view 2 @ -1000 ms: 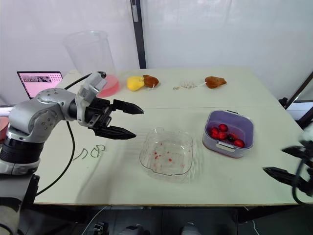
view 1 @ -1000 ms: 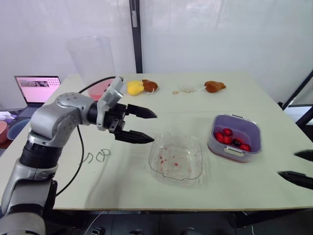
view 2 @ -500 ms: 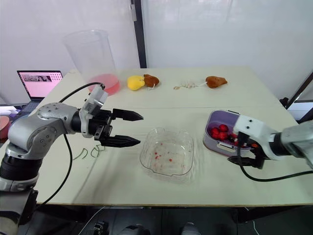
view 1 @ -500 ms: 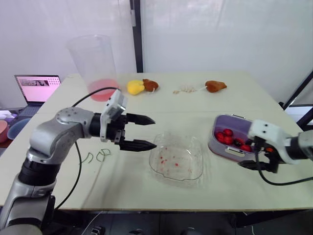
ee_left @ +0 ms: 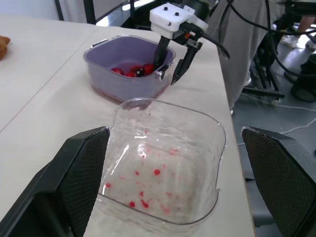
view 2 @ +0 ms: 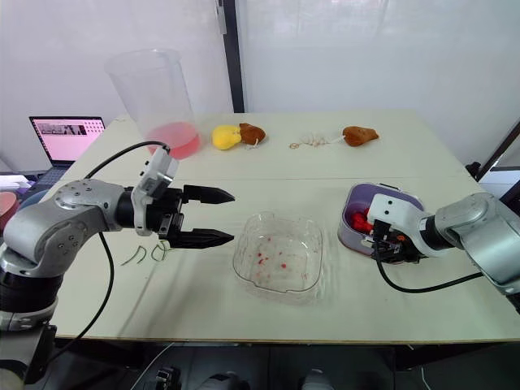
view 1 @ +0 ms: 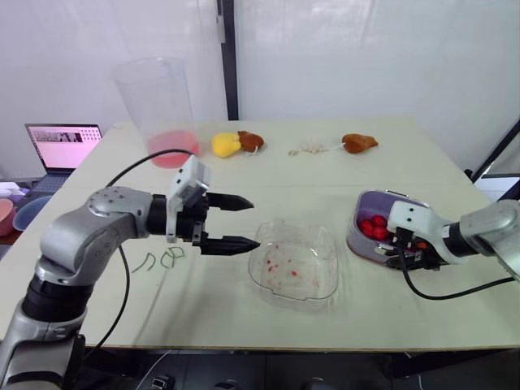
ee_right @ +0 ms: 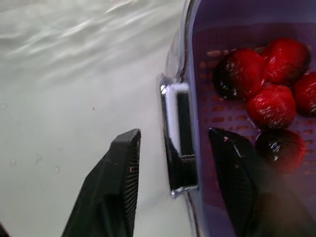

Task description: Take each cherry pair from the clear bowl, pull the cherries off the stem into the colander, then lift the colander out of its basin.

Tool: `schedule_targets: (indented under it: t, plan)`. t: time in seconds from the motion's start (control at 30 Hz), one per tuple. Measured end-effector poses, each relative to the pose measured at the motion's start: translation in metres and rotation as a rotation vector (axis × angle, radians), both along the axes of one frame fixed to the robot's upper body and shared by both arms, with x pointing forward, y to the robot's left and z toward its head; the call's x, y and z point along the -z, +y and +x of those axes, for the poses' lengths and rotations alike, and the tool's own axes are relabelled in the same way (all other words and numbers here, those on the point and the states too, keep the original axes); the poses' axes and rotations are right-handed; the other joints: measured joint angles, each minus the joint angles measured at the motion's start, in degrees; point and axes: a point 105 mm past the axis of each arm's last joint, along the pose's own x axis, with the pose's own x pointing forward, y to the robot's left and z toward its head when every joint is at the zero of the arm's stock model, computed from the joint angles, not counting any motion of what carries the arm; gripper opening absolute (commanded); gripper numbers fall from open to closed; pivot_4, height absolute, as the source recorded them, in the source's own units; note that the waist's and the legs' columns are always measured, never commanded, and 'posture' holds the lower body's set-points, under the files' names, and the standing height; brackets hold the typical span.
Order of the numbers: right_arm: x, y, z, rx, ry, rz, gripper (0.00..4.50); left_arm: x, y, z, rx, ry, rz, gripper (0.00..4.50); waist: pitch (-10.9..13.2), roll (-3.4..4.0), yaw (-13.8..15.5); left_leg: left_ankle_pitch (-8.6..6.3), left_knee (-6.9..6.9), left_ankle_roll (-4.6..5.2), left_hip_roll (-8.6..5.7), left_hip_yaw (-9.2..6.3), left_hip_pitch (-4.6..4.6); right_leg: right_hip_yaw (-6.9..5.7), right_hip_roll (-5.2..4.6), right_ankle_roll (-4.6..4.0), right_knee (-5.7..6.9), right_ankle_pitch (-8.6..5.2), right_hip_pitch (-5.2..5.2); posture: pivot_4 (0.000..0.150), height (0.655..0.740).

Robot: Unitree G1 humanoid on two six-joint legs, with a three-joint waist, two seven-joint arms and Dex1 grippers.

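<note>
The table (view 1: 268, 158) is carrying the red-spotted clear bowl (view 1: 325, 244) at its middle and the purple colander (ee_left: 126, 84) at right. The left gripper (view 1: 255, 221) is hovering wide open just left of the bowl. The right gripper (ee_right: 175, 136) is straddling the colander's handle (ee_right: 177, 123), fingers apart, 1 finger reaching in beside the cherries (ee_right: 269, 101)

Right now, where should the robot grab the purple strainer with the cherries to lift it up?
Probably by the small handle on the near rim of the colander, coming from above. It sticks out from the wall, and the open right pincer straddles it, one finger outside, one inside beside the cherries.
</note>
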Motion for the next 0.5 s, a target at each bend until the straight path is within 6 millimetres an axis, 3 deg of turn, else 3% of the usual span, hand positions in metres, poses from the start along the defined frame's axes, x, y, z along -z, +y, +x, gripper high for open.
schedule_targets:
  t: [0.13,0.5]
  plan:
    - [0.001,0.002,-0.001,-0.007,0.008,0.009,0.20,0.000,-0.001,0.001,-0.015,0.004,0.001,4.50,0.0,0.00,0.1,0.00,0.00,0.00,0.00,0.00,0.00,0.00,-0.01,0.00,0.00,0.00,0.00,0.150,0.7400]
    - [-0.011,0.008,-0.006,-0.033,-0.013,-0.003,0.23,0.001,0.004,0.007,-0.038,-0.008,0.020,4.50,0.0,0.03,0.1,0.00,-0.03,0.00,0.00,0.01,0.00,0.00,0.00,0.00,0.00,0.00,-0.02,0.150,0.7400]
